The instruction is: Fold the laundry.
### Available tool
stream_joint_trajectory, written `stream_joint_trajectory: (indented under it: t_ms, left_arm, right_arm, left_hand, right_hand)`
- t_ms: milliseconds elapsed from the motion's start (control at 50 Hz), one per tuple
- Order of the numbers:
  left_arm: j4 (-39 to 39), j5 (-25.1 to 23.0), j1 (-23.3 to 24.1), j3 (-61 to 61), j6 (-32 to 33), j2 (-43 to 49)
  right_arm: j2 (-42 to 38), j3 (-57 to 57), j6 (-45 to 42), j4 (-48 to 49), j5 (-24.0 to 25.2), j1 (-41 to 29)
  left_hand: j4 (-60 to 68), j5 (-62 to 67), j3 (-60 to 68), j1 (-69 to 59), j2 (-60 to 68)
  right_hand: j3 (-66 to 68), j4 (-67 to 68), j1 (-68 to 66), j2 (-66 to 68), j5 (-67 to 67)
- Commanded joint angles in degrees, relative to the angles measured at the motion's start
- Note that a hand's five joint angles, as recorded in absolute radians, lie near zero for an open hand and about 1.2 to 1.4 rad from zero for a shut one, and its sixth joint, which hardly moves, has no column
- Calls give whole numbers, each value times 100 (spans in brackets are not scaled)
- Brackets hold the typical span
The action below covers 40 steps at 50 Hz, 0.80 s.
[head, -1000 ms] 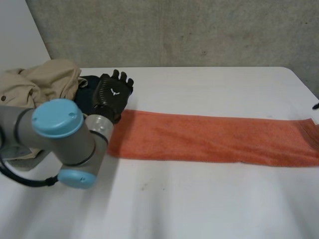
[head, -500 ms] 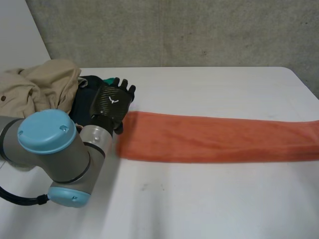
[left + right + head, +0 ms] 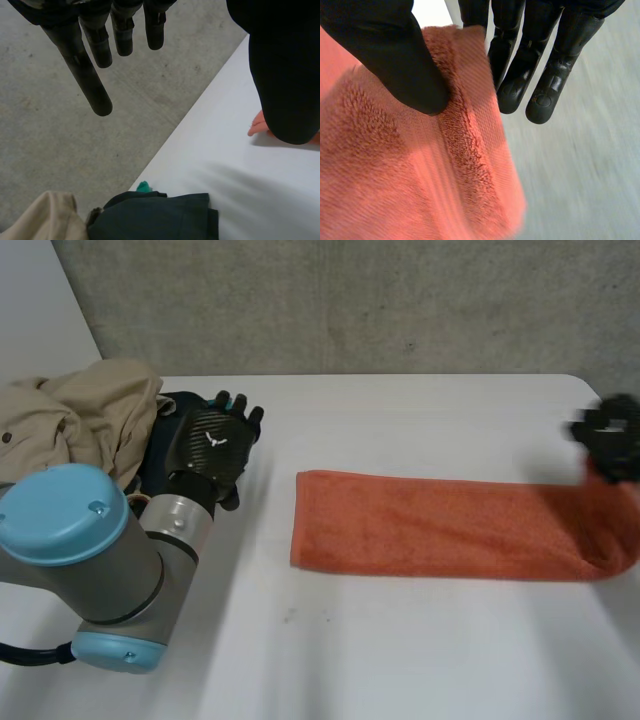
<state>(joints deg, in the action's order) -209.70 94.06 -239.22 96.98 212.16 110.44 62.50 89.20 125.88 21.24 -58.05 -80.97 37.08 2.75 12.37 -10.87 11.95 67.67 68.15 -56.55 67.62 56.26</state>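
An orange towel (image 3: pixel 430 525) lies as a long strip across the white table (image 3: pixel 400 650). Its right end is raised off the table, and my right hand (image 3: pixel 608 435) is shut on that end. In the right wrist view the thumb (image 3: pixel 390 55) presses the towel's (image 3: pixel 410 175) hemmed edge against the fingers (image 3: pixel 540 60) behind it. My left hand (image 3: pixel 215 445) hovers open at the table's far left, over a dark garment (image 3: pixel 165 430), well apart from the towel's left end. Its straight fingers (image 3: pixel 95 45) hold nothing.
A beige garment (image 3: pixel 80 415) is heaped at the far left corner, with the dark garment (image 3: pixel 155 217) and a scrap of green cloth (image 3: pixel 144 187) beside it. My left arm (image 3: pixel 90 560) fills the near left. The table's far edge runs just past my left fingertips.
The towel has slid right, and its left end now lies clear of my left hand. My right hand has come into view, closed on the right end and lifted it.
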Motion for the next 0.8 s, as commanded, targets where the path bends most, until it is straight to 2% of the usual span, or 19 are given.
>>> stream_joint_trajectory:
  t_ms: [20, 180, 260, 360, 600, 680, 700, 740, 760, 780, 800]
  left_arm:
    - [17, 244, -20, 67, -34, -242]
    - [17, 271, -20, 76, -262, -357]
    - [0, 262, -20, 67, -394, -357]
    - [-36, 253, -20, 49, -456, -348]
    - [-106, 262, -11, -206, -482, -225]
    - [-115, 262, -29, -215, -482, -234]
    - [-115, 271, -37, -215, -482, -234]
    - [-115, 271, -46, -197, -526, -234]
    - [-115, 271, -46, -197, -544, -234]
    - [-115, 271, -46, -188, -570, -243]
    - [-115, 271, -38, -197, -631, -260]
  right_arm:
    - [-1, 141, 15, 196, 496, -2016]
    - [-589, 124, 164, 652, 514, -3467]
    - [-756, 133, 296, 820, 505, -3881]
    - [-959, 71, 455, 882, 461, -4111]
    - [-871, -165, 780, 1005, 321, -4181]
    - [-1230, -464, 947, 970, 128, -4383]
    - [-1388, -526, 991, 926, 6, -4497]
    - [-1416, -509, 1017, 917, -214, -4585]
    - [-1381, -491, 1052, 909, -346, -4586]
    - [-1242, -448, 1157, 891, -678, -4586]
    - [-1153, -412, 1236, 882, -890, -4577]
  left_hand:
    - [-2686, -253, -216, 66, -173]
    - [-2686, -254, -216, 66, -173]
    - [-2687, -254, -216, 66, -173]
    - [-2670, -237, -199, 49, -157]
    - [-2670, -237, -199, 49, -157]
    - [-2670, -237, -199, 49, -157]
    - [-2670, -237, -199, 49, -157]
    - [-2670, -237, -199, 49, -157]
    - [-2670, -237, -199, 49, -157]
    - [-2670, -237, -199, 49, -157]
    - [-2670, -237, -199, 49, -157]
  right_hand:
    - [1233, 1185, -2345, 1238, 1374]
    - [1233, 1185, -2345, 1238, 1374]
    - [1233, 1185, -2345, 1238, 1374]
    - [1233, 1185, -2345, 1238, 1374]
    - [1233, 1185, -2345, 1238, 1374]
    - [1233, 1185, -2345, 1238, 1374]
    - [-926, -974, -186, -921, -785]
    - [-3560, -3608, 2448, -3555, -3419]
    - [-4538, -4586, 3426, -4532, -4396]
    - [-5767, -5815, 4655, -5762, -5626]
    - [-5767, -5815, 4655, -5762, -5626]
